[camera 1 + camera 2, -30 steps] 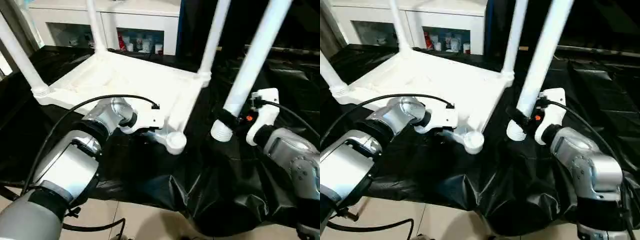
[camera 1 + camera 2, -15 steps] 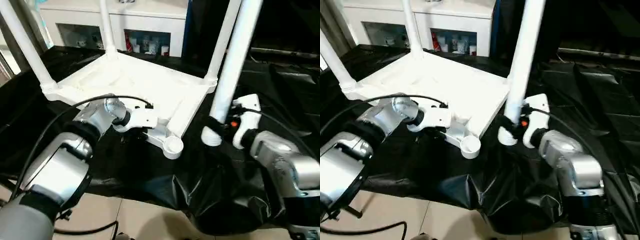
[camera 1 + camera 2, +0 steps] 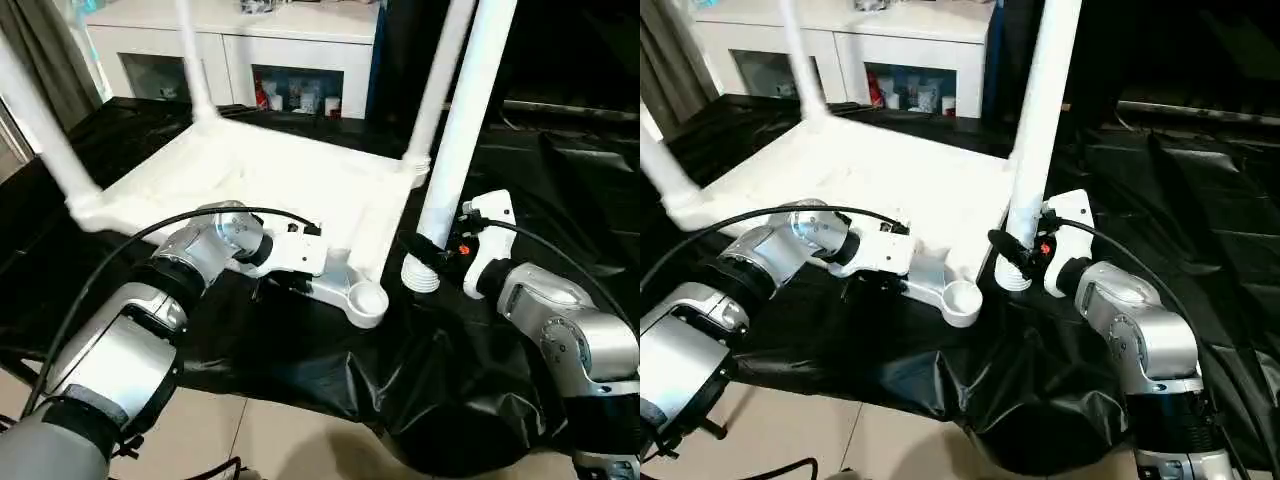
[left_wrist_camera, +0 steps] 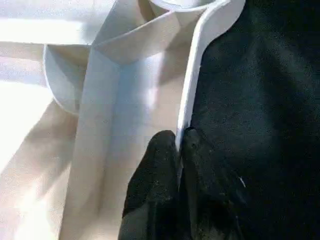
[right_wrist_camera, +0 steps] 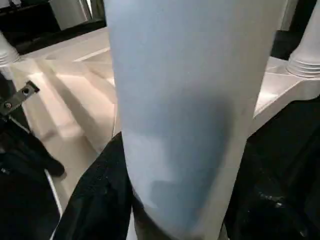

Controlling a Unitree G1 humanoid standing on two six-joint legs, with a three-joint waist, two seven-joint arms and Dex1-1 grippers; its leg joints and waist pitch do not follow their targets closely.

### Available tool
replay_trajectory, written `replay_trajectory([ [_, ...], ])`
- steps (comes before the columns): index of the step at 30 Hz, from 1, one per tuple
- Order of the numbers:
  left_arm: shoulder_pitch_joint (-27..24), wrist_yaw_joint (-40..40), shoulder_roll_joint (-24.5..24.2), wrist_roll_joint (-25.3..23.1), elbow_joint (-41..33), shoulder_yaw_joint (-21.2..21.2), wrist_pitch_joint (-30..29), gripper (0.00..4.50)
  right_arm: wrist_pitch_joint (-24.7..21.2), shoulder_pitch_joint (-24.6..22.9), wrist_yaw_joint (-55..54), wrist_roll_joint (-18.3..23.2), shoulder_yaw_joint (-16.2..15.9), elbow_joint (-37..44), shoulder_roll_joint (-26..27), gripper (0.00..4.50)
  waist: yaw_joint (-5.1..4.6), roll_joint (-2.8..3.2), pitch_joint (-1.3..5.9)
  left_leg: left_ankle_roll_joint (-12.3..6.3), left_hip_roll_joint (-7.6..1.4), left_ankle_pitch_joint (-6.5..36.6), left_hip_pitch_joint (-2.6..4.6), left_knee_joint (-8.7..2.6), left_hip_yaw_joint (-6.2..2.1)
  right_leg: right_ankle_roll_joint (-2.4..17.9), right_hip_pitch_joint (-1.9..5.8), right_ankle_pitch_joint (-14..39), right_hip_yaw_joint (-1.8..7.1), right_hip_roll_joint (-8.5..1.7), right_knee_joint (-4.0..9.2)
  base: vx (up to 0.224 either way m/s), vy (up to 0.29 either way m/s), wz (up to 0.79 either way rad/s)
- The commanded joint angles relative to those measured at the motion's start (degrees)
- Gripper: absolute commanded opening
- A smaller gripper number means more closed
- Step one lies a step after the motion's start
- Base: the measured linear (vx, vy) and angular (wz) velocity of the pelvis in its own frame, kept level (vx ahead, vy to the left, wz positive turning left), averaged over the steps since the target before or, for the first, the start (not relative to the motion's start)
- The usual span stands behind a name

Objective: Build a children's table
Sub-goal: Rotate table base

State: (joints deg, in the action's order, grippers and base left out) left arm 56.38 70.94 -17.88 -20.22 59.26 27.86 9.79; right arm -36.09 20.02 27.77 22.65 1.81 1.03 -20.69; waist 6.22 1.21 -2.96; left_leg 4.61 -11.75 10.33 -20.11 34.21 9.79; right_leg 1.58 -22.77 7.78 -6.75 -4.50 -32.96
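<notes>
My left end effector now pinches the upturned white top's rim just behind its empty corner socket, while my right end effector holds the loose leg upright just beside that socket.

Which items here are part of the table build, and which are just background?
Job:
- white plastic ribbed tabletop, upside down, three white tubular legs already fitted
- fourth white tapered leg, held by right hand
- empty round corner socket
- left hand, pinching the top's rim

Background:
- black drape
- white cabinet with small items on its shelf
</notes>
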Motion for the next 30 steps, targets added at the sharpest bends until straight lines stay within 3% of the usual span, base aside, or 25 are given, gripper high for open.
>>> replay_trajectory([
  [1, -3.26, 0.63, 1.63, 1.81, 1.89, -0.67, -5.68, 0.07, 0.38, 0.04, 0.08, 0.41, 1.16, -0.05, 0.18, 1.93, 0.21, -0.74, 3.86, -2.28, -0.72, 12.25, 0.16, -3.92, -0.31, 4.14, 3.02, 28.83, 2.44, -4.41, 5.32, 0.000, 0.000, 0.00],
  [3, -4.10, -1.78, 2.92, 3.32, 0.20, -2.69, -10.96, 0.04, -0.52, 0.14, -0.41, 1.64, 2.47, 0.14, 1.00, 1.93, 0.21, -0.76, 3.96, -2.64, -0.75, 12.08, 0.18, -3.88, -0.26, 4.91, 2.99, 27.78, 2.49, -4.38, 5.19, 0.000, 0.000, 0.00],
  [5, -4.47, -2.81, 3.24, 3.54, -0.42, -3.13, -12.22, 0.01, -0.81, 0.15, -0.59, 2.00, 2.84, 0.20, 1.22, 1.93, 0.28, -0.66, 3.97, -2.85, -0.85, 12.27, 0.23, -3.92, -0.33, 5.16, 2.91, 27.92, 2.43, -4.40, 5.22, 0.000, 0.000, 0.00],
  [9, -7.52, -8.94, 4.32, 3.62, -5.48, -4.92, -14.51, 0.01, -1.86, -0.23, -1.41, 2.63, 3.38, 0.52, 1.74, 1.93, 0.00, -0.86, 3.90, -2.71, -0.65, 13.16, 0.28, -3.82, -0.31, 3.57, 2.86, 30.83, 2.09, -4.32, 5.69, 0.000, 0.000, 0.00],
  [13, -9.22, -11.15, 4.39, 3.24, -8.25, -5.29, -16.09, 0.01, -2.22, -0.54, -2.20, 2.96, 3.93, 0.65, 2.58, 1.93, -0.65, -0.90, 3.75, -2.76, -0.20, 13.64, 0.21, -3.68, -0.24, 1.00, 2.51, 34.40, 1.59, -4.04, 6.52, 0.000, 0.000, 0.00],
  [14, -10.79, -12.90, 4.35, 2.48, -11.29, -5.43, -19.31, 0.00, -3.01, -0.73, -3.40, 3.38, 4.73, 0.80, 3.57, 1.93, -0.90, -0.91, 3.85, -2.65, -0.24, 13.91, 0.23, -3.67, -0.31, 0.71, 2.55, 34.50, 1.52, -4.06, 6.52, 0.000, 0.000, 0.00],
  [15, -11.66, -13.43, 4.34, 2.44, -13.06, -5.49, -20.39, 0.00, -3.40, -0.82, -4.02, 3.57, 4.99, 0.90, 3.95, 1.93, -1.19, -1.01, 3.74, -2.56, -0.39, 13.94, -0.02, -3.84, -0.43, 0.81, 2.57, 34.28, 1.48, -4.02, 6.44, 0.000, 0.000, 0.00],
  [20, -14.52, -15.84, 4.59, 2.23, -19.24, -6.26, -26.27, 0.00, -4.40, -1.20, -5.71, 3.81, 5.32, 1.03, 5.06, 1.93, -1.55, -0.94, 3.75, -2.53, -0.25, 14.54, 0.24, -3.73, -0.34, 0.26, 2.23, 35.26, 1.39, -3.98, 6.75, 0.000, 0.000, 0.00],
  [21, -15.77, -18.52, 5.09, 2.14, -22.27, -7.24, -30.43, 0.00, -4.34, -1.32, -6.89, 3.61, 5.59, 0.70, 5.94, 1.93, -1.75, -0.92, 3.74, -2.42, -0.27, 14.80, 0.14, -3.75, -0.40, 0.28, 2.32, 35.19, 1.31, -3.99, 6.64, 0.000, 0.000, 0.00],
  [23, -16.64, -20.21, 5.45, 2.36, -24.65, -7.97, -33.16, 0.00, -4.28, -1.38, -7.70, 3.29, 5.80, 0.52, 6.61, 1.93, -2.17, -0.82, 3.72, -2.38, -0.21, 15.19, 0.22, -3.72, -0.40, 0.04, 2.22, 35.63, 1.12, -3.92, 6.83, 0.000, 0.000, 0.00],
  [30, -18.10, -24.58, 5.85, 1.63, -29.27, -9.43, -38.15, 0.00, -3.95, -1.55, -10.27, 1.95, 6.09, -0.04, 7.84, 1.93, -3.76, -0.93, 3.85, -3.41, -0.08, 13.61, -0.48, -3.91, -0.48, 0.23, 2.59, 32.87, 1.14, -3.70, 6.77, 0.000, 0.000, 0.00],
])
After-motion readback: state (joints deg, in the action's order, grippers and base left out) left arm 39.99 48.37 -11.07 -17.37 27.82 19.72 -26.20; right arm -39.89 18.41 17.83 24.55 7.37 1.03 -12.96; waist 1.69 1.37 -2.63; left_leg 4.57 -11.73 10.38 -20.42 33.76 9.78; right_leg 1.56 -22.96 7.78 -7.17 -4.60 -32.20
